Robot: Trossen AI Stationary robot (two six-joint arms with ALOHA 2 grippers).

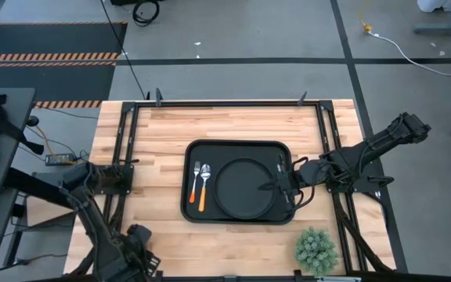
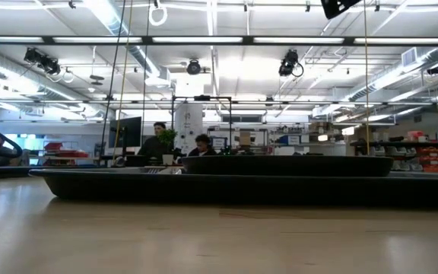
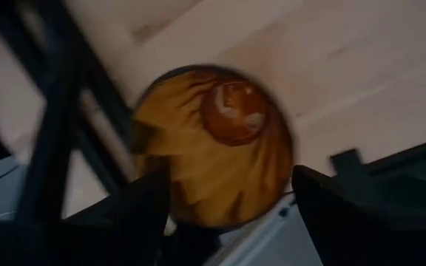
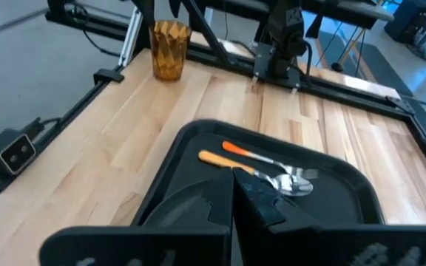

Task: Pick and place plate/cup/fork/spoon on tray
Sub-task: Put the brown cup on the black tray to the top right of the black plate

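Matte black tray (image 1: 237, 148); amber glass cup (image 4: 169, 50); wood table (image 1: 233, 121).

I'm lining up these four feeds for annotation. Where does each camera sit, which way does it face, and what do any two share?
High: overhead, straight down; table, both arms, tray.
Low: table height, level across; tray wall, people behind, bits of both arms.
Left wrist: above the cup, looking down between the left gripper's open fingers.
Right wrist: over the plate, facing cup, fork, spoon; right gripper shut.
Shared: both wrist views show the cup.
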